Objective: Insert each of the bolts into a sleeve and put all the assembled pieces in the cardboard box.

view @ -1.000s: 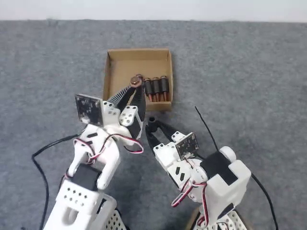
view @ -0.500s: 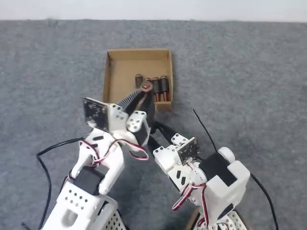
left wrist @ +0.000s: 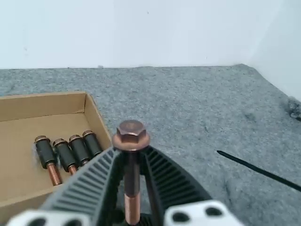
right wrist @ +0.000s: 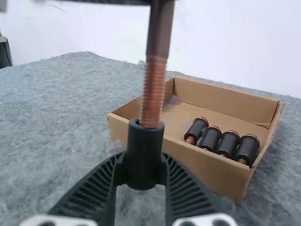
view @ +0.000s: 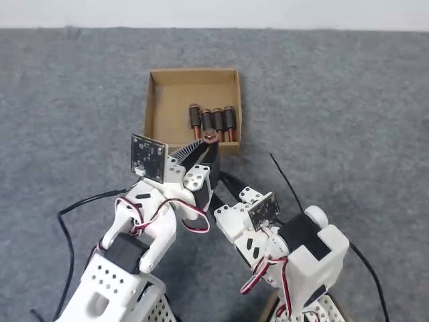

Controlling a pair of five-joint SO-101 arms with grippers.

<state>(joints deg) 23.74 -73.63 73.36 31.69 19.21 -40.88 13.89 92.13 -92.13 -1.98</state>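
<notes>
- Currently, the bolt point(left wrist: 132, 174) is hanging upright, head up, with its threaded tip sitting at the mouth of the sleeve point(right wrist: 145, 157) and seemingly just entering the bore.
- It is looking like copper-coloured metal, so I am judging it rigid, dense for its size and fairly slick along the smooth shank. The best hold is high on the shank, just under the hex head, where the flange is acting as a stop against slipping down.
- The left tool point(left wrist: 132, 153) is gripping it exactly there, its ribbed jaws clenched on the shank and leaving the threaded end free.
- The sleeve is looking like a black, thick-walled tube, probably light and stiff with a slightly grippy skin. It is best taken round its middle, so the bore is staying open and vertical.
- The right tool point(right wrist: 144, 170) is clamping it that way from below, bore facing up.
- A sideways tilt is likely to jam the threads on the rim, so the two are needing to stay coaxial.
- Both pieces are meeting in the air just outside the near wall of the cardboard box point(view: 153, 100).
- Four assembled pieces point(view: 213, 122) are lying side by side inside it, on its cardboard floor point(view: 335, 100).
</notes>
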